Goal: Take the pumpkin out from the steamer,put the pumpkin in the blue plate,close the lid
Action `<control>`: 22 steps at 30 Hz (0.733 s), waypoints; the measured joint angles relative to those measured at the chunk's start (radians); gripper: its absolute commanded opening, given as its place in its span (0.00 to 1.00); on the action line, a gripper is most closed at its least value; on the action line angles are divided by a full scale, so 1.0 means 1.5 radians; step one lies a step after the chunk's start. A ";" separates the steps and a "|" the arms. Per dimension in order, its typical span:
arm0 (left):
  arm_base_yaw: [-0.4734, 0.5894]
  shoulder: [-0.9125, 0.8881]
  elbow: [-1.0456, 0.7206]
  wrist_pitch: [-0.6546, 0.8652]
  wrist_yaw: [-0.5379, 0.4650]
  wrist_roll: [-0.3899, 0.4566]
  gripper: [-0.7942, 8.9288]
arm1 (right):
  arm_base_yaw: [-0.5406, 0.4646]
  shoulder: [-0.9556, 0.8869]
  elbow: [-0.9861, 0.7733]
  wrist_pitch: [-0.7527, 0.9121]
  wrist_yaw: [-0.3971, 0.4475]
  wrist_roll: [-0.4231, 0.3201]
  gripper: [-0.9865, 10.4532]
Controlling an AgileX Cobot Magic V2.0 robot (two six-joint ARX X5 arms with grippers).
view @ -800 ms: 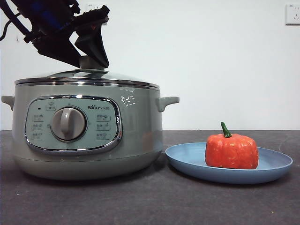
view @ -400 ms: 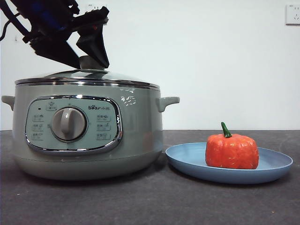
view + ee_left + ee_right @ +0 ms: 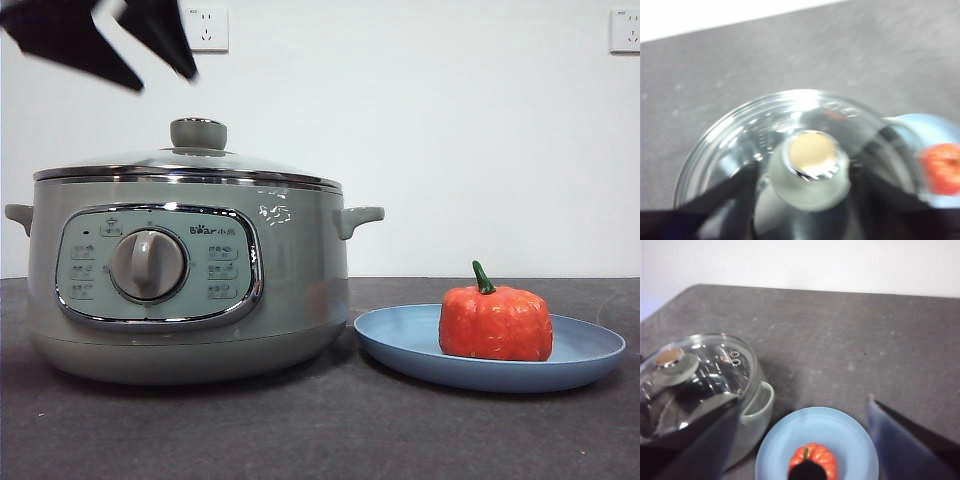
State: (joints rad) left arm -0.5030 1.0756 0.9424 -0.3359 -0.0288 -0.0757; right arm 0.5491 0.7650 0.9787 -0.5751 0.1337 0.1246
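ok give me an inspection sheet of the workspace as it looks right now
surface: dark grey table.
job's things: lid sits on the steamer; pumpkin upright in the blue plate, beside the steamer.
clutter: nothing seen.
grippers: left gripper open, above the lid's knob, not touching it; right gripper open, above the plate.
cables: nothing seen.
surroundings: white wall with two sockets.

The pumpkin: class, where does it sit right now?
In the front view the pumpkin sits on the blue plate, right of the steamer, whose lid is on.
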 measured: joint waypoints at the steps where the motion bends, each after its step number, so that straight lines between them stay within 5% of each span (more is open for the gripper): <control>1: 0.000 -0.018 0.000 -0.011 0.011 0.000 0.08 | 0.000 0.002 0.000 0.003 0.000 -0.009 0.11; 7: -0.002 -0.104 -0.005 -0.077 0.004 0.009 0.07 | 0.000 -0.003 -0.033 0.049 0.000 -0.026 0.07; 17: -0.015 -0.270 -0.202 -0.008 -0.022 0.040 0.07 | 0.000 -0.081 -0.277 0.262 0.000 -0.025 0.07; 22: -0.015 -0.306 -0.231 -0.007 -0.013 0.023 0.08 | 0.000 -0.074 -0.296 0.267 0.001 -0.003 0.07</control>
State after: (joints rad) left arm -0.5251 0.6170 0.5961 -0.3458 -0.0486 -0.0414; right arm 0.5495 0.6537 0.5354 -0.1745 0.1349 0.1207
